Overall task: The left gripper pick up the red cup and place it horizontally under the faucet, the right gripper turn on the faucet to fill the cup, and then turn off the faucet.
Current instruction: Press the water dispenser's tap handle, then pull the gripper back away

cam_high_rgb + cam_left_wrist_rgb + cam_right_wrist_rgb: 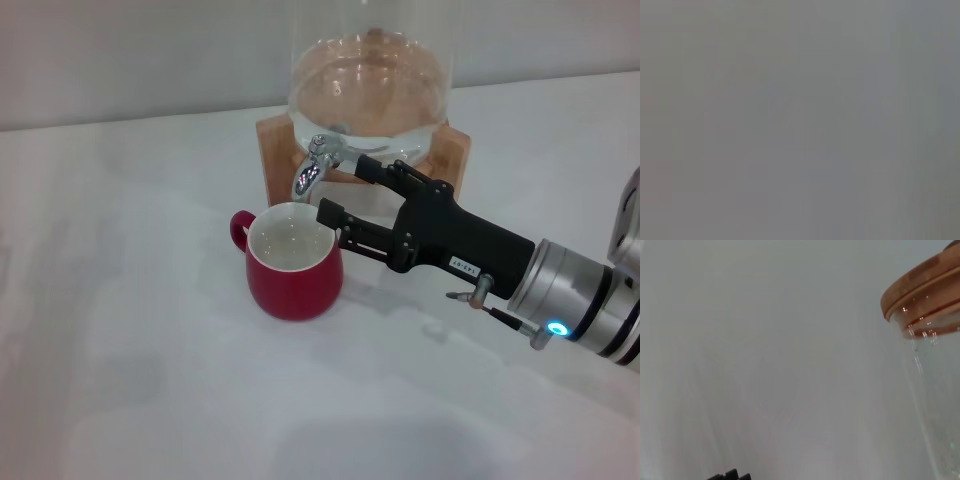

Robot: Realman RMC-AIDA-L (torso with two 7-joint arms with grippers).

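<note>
Already under the spout: cup placed, lever to be handled

Largest is the glass dispenser (368,95), seated on its wooden stand (275,145); it is judged heavy and breakable, so it is not to be pushed. Next, the right gripper (342,190) is seen with its fingers apart, just beside the faucet (318,165). The red cup (292,262) is set upright below the spout; it is judged stiff, glazed and slippery. The short lever is judged stiff and small, best taken at its end. The left gripper is not shown.

White tabletop (150,380) (softly lit), plain pale wall (130,60)
</note>
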